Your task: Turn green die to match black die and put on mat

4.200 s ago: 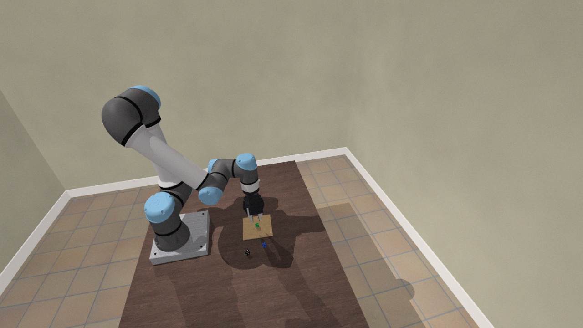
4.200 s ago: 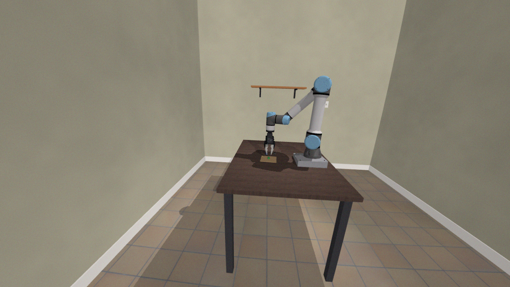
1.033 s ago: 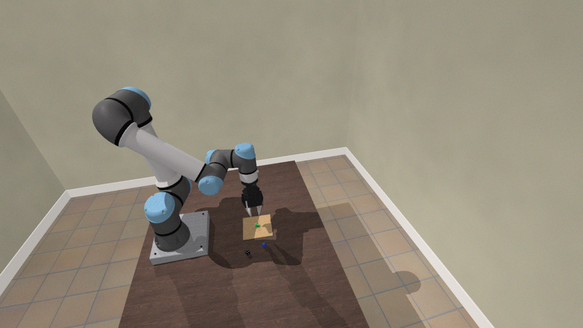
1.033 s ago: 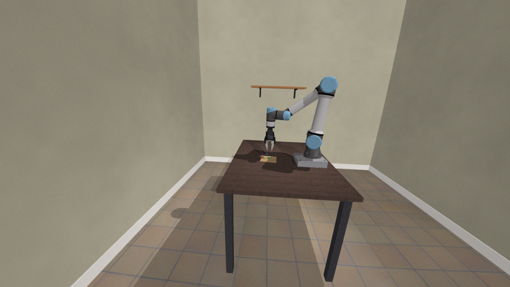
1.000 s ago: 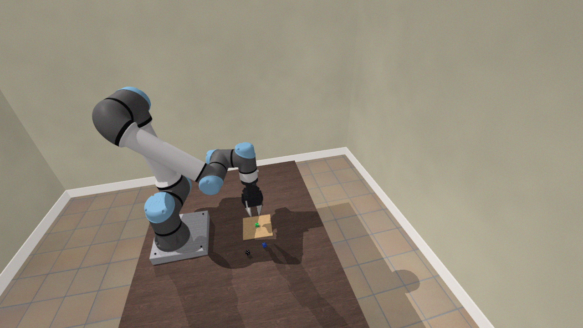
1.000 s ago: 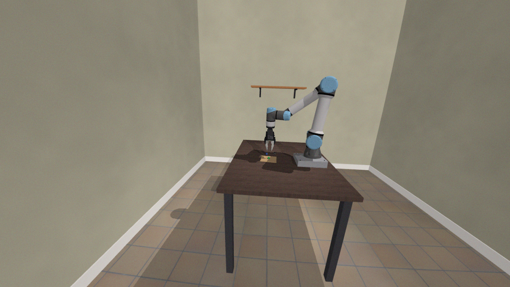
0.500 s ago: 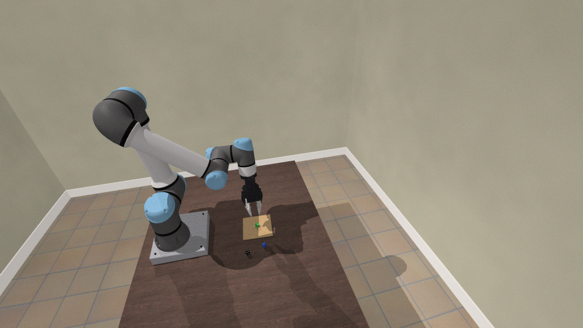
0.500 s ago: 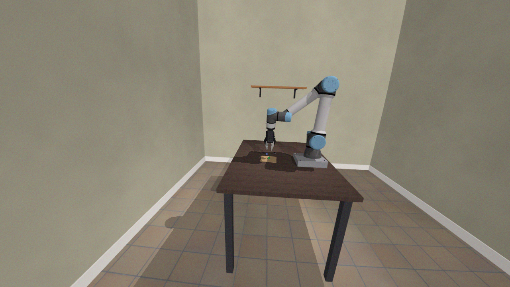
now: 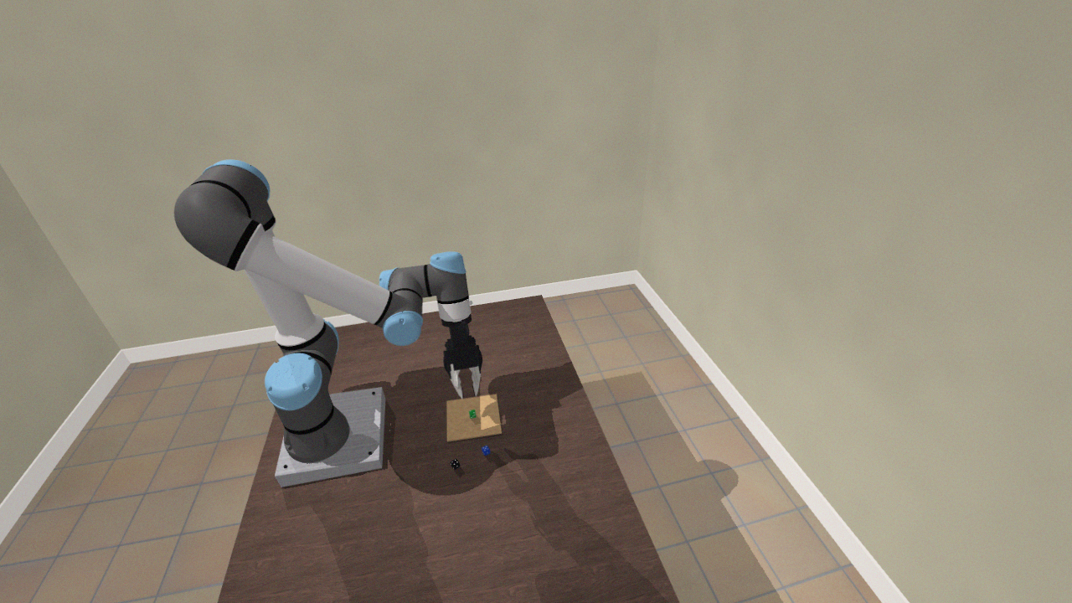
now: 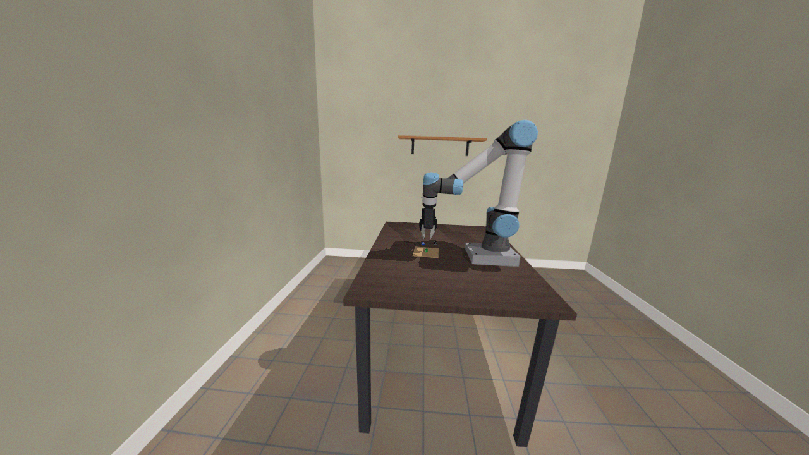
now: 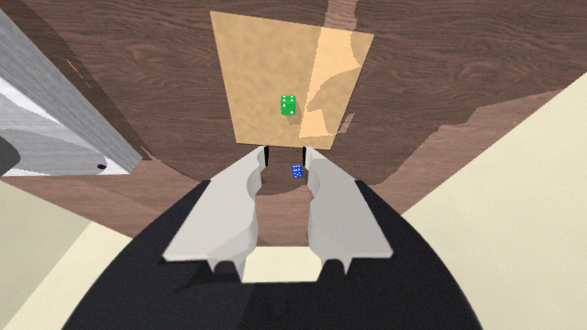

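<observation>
Tool [image 9: 467,395] [image 10: 428,238] [image 11: 285,148] with smooth pale fingers parted, gripping nothing, cubic green die [image 9: 471,414] [image 10: 426,250] [image 11: 288,105] on speckled tan mat [image 9: 462,430] [image 10: 432,254] [image 11: 257,69]

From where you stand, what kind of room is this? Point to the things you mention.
It's probably a robot practice room: a big robot arm is bolted to a dark wooden table [image 9: 420,539] [image 10: 452,288], a mat [image 9: 458,430] [image 10: 434,254] [image 11: 252,69] has a green die [image 9: 471,414] [image 10: 426,250] [image 11: 288,105] on it, and plain walls stand around.

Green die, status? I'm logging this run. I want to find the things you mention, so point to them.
Claw [image 9: 470,395] [image 10: 428,239] [image 11: 285,148] open, holding nothing. Green die [image 9: 471,414] [image 10: 426,250] [image 11: 288,105] on mat [image 9: 461,430] [image 10: 432,254] [image 11: 257,60]. Nothing seen blocking it.
</observation>
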You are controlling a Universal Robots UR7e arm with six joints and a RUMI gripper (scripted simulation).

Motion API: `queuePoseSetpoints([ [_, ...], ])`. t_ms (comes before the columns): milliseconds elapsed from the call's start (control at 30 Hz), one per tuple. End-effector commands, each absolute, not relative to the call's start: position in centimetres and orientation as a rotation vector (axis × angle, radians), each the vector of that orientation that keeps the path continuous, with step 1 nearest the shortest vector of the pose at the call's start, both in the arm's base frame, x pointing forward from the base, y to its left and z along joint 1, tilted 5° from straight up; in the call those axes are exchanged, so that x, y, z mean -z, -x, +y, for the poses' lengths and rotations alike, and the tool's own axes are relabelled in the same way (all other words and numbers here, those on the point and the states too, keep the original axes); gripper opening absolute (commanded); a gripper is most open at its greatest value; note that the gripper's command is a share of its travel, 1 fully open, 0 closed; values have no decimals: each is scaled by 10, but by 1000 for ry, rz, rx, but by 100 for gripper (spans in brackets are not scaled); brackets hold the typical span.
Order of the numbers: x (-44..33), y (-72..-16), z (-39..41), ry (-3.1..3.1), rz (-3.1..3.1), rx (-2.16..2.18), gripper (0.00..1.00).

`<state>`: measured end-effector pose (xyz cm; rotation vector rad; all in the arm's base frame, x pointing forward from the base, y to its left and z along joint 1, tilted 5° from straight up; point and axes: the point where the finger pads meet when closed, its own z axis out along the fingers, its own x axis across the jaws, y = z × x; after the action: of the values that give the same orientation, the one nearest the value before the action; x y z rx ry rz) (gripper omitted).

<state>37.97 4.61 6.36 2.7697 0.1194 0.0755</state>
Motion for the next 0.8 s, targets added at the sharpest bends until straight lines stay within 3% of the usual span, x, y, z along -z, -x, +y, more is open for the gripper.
queuePoseSetpoints([
  [0, -62, -379, 47, -2685, 109, -69, 18],
  [767, -63, -380, 49, -2520, 98, -86, 18],
])
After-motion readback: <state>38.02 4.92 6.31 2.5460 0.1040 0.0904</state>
